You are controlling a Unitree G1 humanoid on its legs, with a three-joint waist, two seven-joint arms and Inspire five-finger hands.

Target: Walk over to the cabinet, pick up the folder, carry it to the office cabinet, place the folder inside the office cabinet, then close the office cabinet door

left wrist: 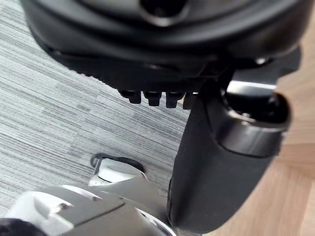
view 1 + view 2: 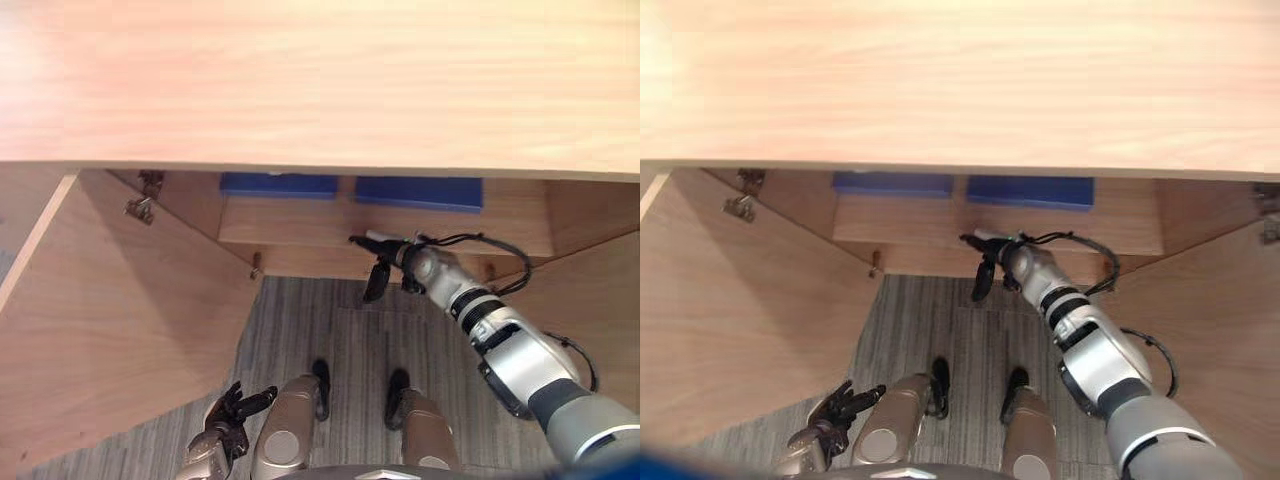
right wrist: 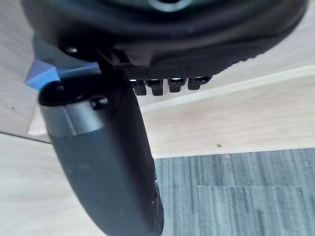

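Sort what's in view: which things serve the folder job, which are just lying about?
Job: cabinet, its open left door, left blue folder, right blue folder on the shelf, right hand empty by the shelf edge.
Lying about: grey carpet; left hand hanging low.

Right arm (image 2: pixel 505 345) stretched forward to far centre; right hand (image 2: pixel 388 260) slack, fingers (image 2: pixel 377 284) hanging loose. Left hand (image 2: pixel 230 418) low, near left, fingers spread.

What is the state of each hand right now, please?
Left hand: open, holding nothing.
Right hand: open, holding nothing.
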